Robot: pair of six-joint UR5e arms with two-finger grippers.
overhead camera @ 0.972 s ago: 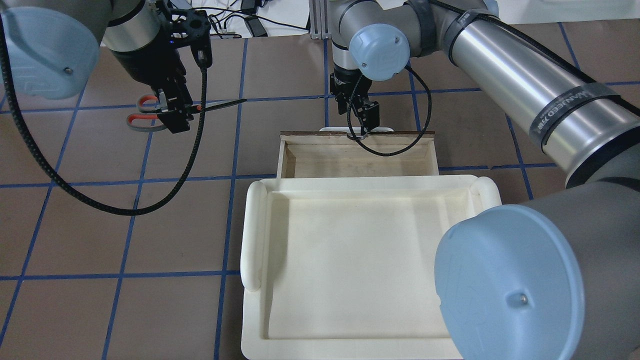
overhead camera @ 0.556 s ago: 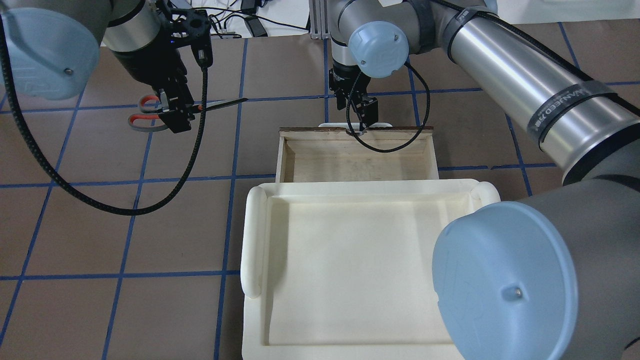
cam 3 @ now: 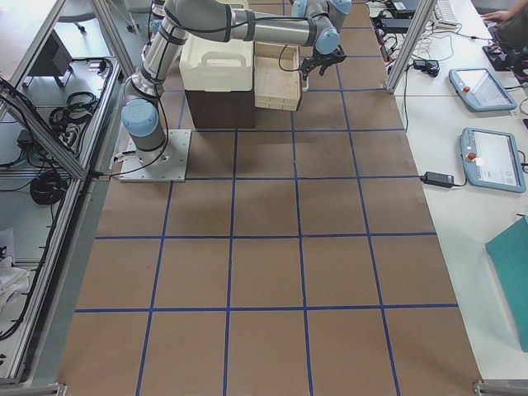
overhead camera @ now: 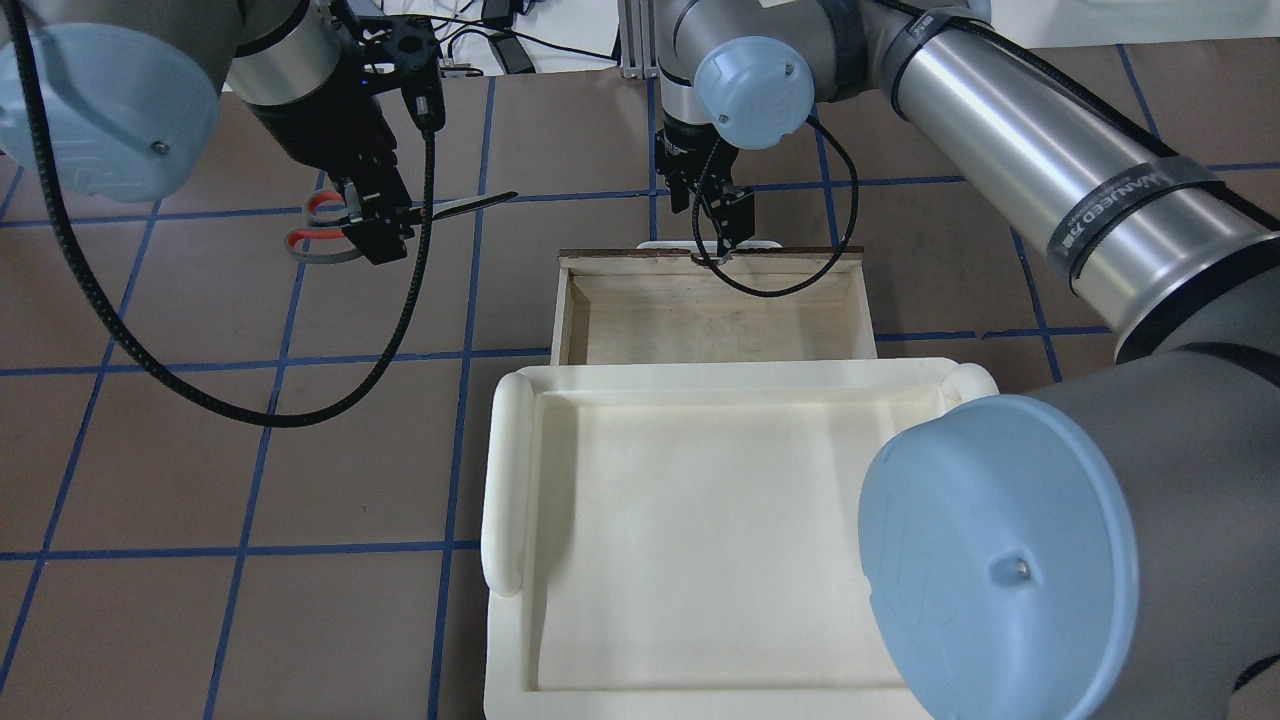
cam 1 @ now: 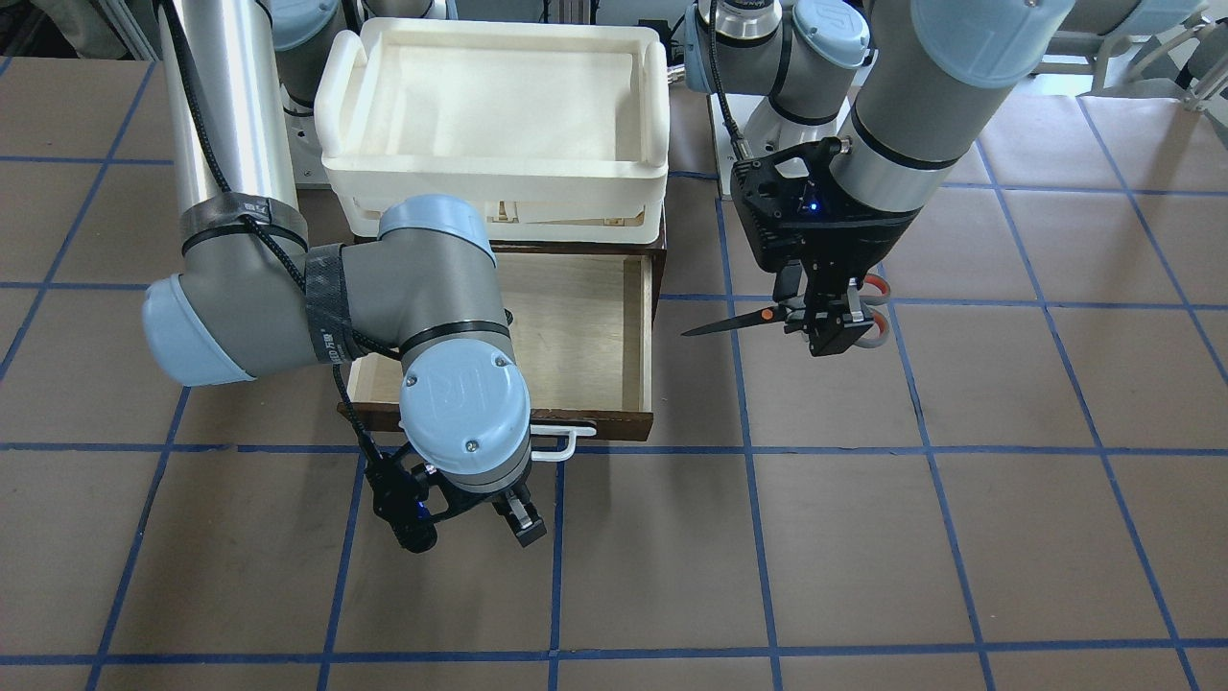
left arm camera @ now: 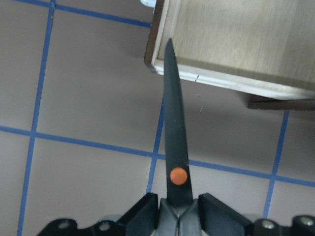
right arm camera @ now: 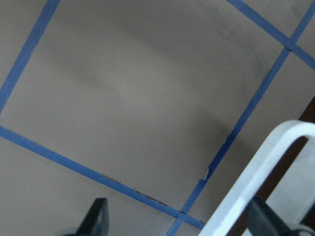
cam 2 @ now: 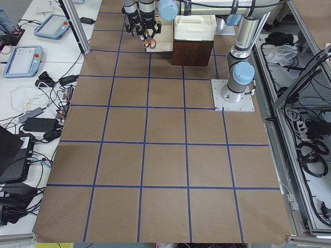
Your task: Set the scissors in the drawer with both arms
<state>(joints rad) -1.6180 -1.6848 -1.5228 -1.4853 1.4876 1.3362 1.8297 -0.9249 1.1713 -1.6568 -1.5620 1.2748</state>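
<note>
My left gripper (overhead camera: 378, 228) is shut on the scissors (overhead camera: 455, 207) just behind the orange pivot and holds them above the table, left of the drawer (overhead camera: 600, 262). The dark blades point toward the drawer. In the left wrist view the blade tip (left arm camera: 170, 54) reaches over the drawer's corner (left arm camera: 216, 78). The drawer is pulled open and its plywood inside is bare. My right gripper (overhead camera: 718, 235) is open at the white bar handle (overhead camera: 765, 244). In the right wrist view the handle (right arm camera: 256, 177) lies by one of the spread fingers (right arm camera: 98, 216).
A cream-white tray (overhead camera: 505, 470) sits on top of the cabinet above the drawer and also shows in the front view (cam 1: 494, 173). The table is brown with blue grid lines. Black cables hang from both wrists.
My left gripper has moved right with the scissors, closer to the drawer. The drawer front has slid slightly farther out with my right gripper.
</note>
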